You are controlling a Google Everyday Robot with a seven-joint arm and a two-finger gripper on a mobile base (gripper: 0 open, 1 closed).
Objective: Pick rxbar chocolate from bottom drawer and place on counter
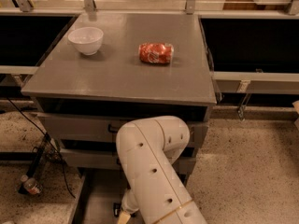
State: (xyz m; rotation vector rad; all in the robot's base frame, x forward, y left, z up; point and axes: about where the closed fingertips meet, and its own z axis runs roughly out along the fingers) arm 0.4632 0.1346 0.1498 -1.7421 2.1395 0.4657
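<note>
My white arm (154, 171) bends down in front of the cabinet into the open bottom drawer (96, 197), whose grey floor shows to the arm's left. The gripper (122, 214) sits low at the bottom edge of the camera view, just above the drawer floor and mostly covered by the arm. The rxbar chocolate is hidden. The counter (117, 76) is the broad grey cabinet top above the arm.
A white bowl (86, 40) stands on the counter's back left and a red soda can (155, 53) lies near its middle. Two grey drawer fronts (79, 127) sit behind the arm. Cables (39, 148) and a small bottle (31, 185) lie on the floor at left.
</note>
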